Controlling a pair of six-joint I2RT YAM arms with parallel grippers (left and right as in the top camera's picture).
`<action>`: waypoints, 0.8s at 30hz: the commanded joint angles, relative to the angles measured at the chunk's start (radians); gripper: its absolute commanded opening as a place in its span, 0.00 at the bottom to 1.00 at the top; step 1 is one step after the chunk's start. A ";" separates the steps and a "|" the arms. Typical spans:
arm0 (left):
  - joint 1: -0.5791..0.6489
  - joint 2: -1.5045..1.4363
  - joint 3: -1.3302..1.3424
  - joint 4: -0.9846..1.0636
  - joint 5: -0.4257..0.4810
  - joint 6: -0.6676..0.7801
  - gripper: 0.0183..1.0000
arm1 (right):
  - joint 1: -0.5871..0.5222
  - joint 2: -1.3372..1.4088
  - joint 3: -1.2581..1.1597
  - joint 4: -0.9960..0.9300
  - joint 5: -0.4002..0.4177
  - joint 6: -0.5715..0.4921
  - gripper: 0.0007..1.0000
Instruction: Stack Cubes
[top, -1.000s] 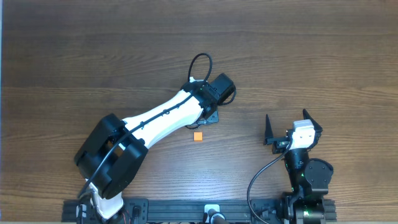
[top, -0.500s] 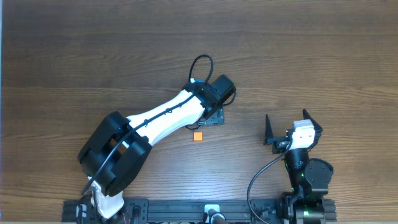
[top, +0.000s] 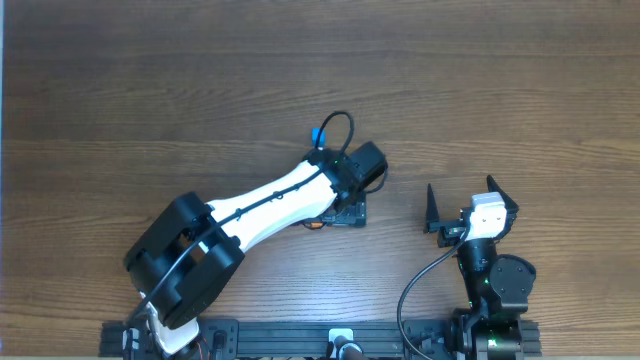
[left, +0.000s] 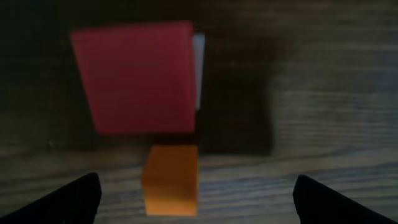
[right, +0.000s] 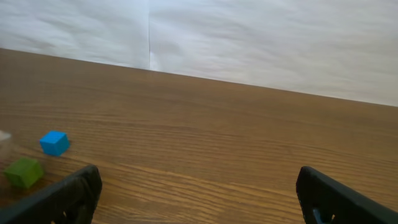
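Hovering left tool (left: 199, 200) spread wide over orange cube (left: 170, 180), red cube (left: 134, 78) just beside, right tool (top: 466, 203) also spread.

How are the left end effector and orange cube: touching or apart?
Apart. Left wrist view: left end effector straddles orange cube, bare table showing either side.

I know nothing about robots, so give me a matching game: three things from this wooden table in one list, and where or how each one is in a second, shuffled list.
1. small orange cube
2. small blue cube
3. right gripper

A. open and empty, near its own base
B. next to a small green cube
C. beside a red cube

Pairs: 1-C, 2-B, 3-A
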 joint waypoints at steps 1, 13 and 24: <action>0.005 -0.023 -0.036 0.016 0.032 -0.019 0.96 | 0.005 -0.005 -0.007 -0.001 0.003 -0.003 0.99; 0.011 -0.023 -0.047 0.001 0.058 -0.047 0.69 | 0.005 -0.005 -0.007 -0.001 0.003 -0.003 0.99; 0.039 -0.023 -0.086 0.024 0.088 -0.072 0.59 | 0.005 -0.005 -0.007 -0.001 0.003 -0.003 0.99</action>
